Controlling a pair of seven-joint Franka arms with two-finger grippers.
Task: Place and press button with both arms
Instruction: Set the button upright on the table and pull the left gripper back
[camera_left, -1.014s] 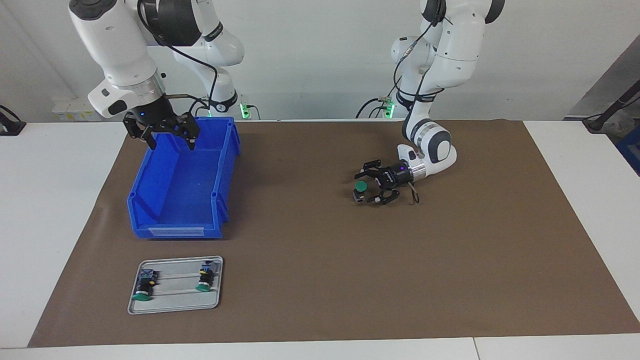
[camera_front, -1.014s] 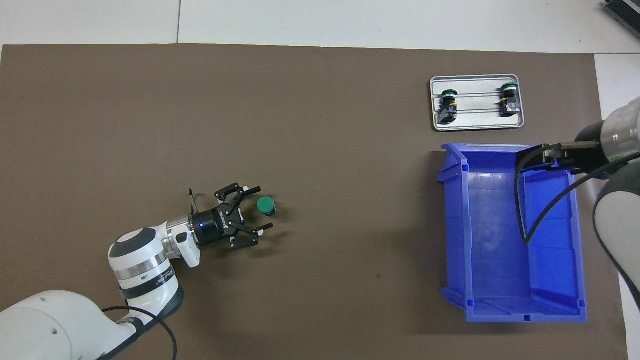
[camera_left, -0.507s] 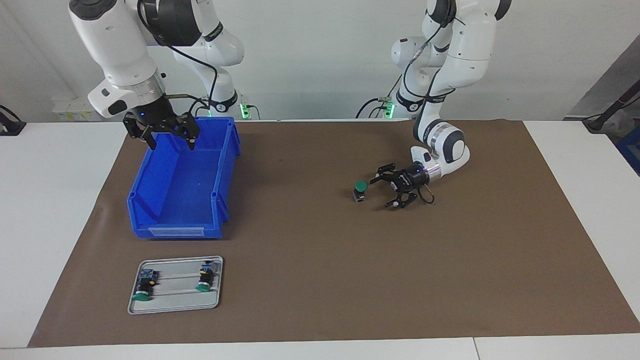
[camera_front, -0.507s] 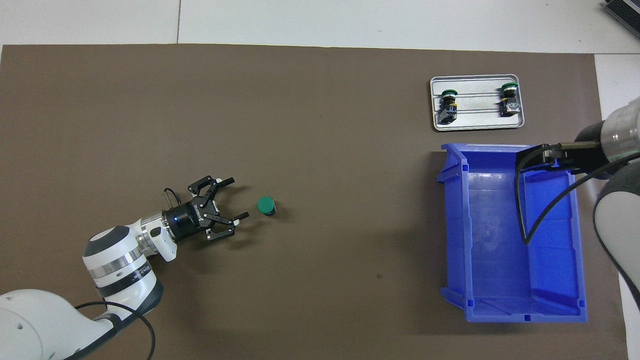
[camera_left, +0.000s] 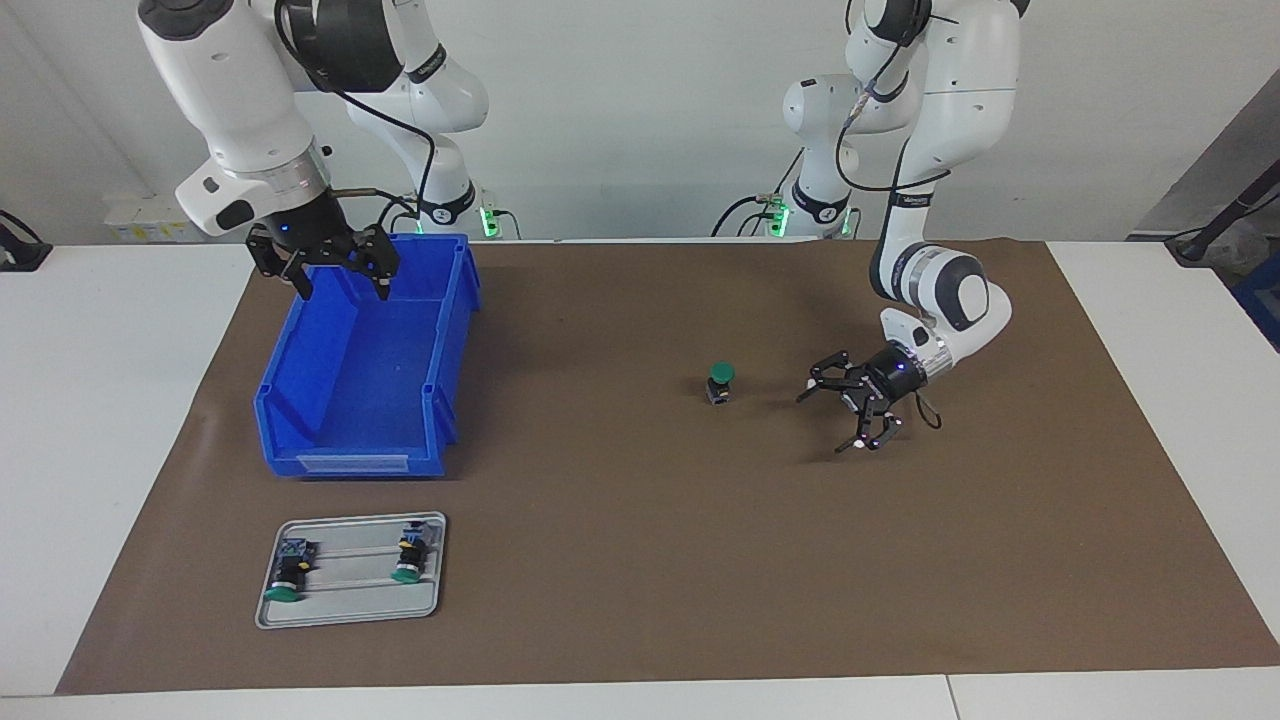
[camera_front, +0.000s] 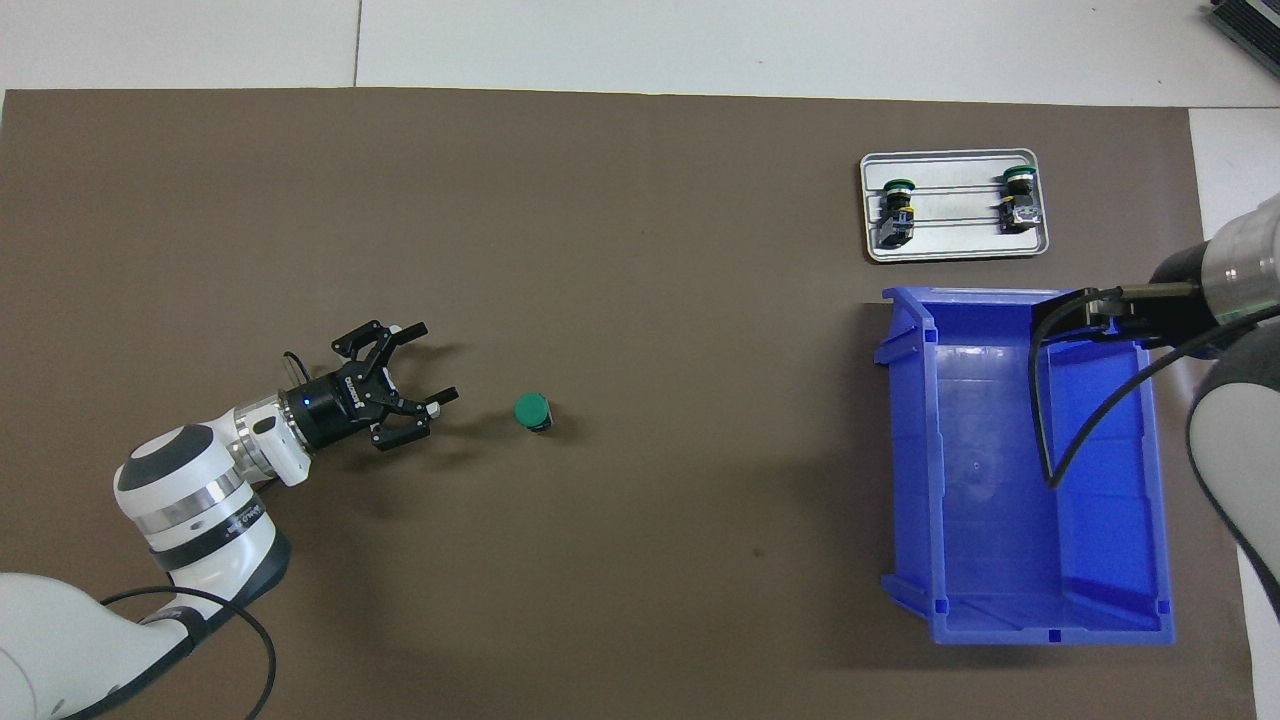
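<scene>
The button (camera_left: 720, 378) stands upright on the brown mat near the middle of the table, green cap up; it also shows in the overhead view (camera_front: 532, 411). My left gripper (camera_left: 838, 412) is open and empty, low over the mat beside the button toward the left arm's end, a clear gap between them; it shows in the overhead view too (camera_front: 435, 362). My right gripper (camera_left: 342, 285) is open and empty, held above the end of the blue bin (camera_left: 440, 380) nearest the tray.
The blue bin (camera_front: 905, 450) lies toward the right arm's end. A grey metal tray (camera_left: 350, 617) farther from the robots than the bin holds two more buttons (camera_left: 285, 577) (camera_left: 408, 560).
My left gripper has drawn back from the button toward the left arm's end. The button stays standing where it was. The right arm has not moved.
</scene>
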